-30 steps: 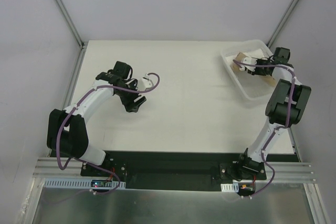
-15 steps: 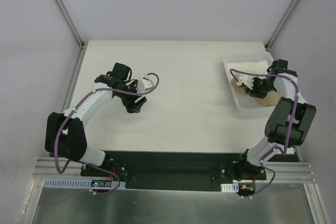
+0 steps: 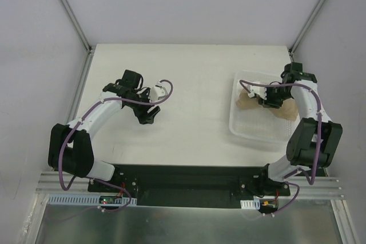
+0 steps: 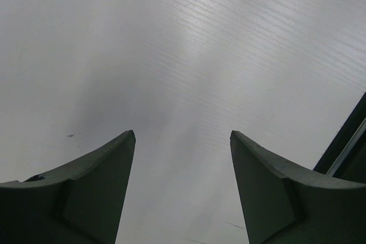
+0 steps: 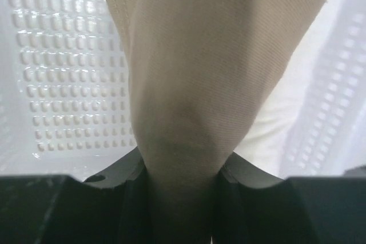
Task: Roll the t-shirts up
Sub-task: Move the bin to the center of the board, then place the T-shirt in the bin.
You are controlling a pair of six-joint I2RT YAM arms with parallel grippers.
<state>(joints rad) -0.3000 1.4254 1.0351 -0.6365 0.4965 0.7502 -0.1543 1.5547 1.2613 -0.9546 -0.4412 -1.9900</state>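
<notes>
My right gripper (image 3: 261, 98) is shut on a bunched fold of the tan t-shirt (image 3: 246, 103), just over the white mesh basket (image 3: 251, 131). In the right wrist view the tan cloth (image 5: 200, 72) fills the gap between the jaws of the right gripper (image 5: 182, 170). Behind it at the right lies a patch of white t-shirt (image 5: 280, 135). My left gripper (image 3: 145, 119) hangs open over the bare table at the left. In its own view the left gripper (image 4: 182, 135) has nothing between its fingers.
The basket's perforated wall (image 5: 63, 84) stands close behind the held cloth. The basket lies at the right of the white table (image 3: 194, 84), about a third of the way in from the right edge. A black strip (image 4: 349, 141) edges the table in the left wrist view.
The right gripper has come towards the near left with the tan t-shirt, and the basket has slid with it out of the far right corner. The left arm has hardly moved.
</notes>
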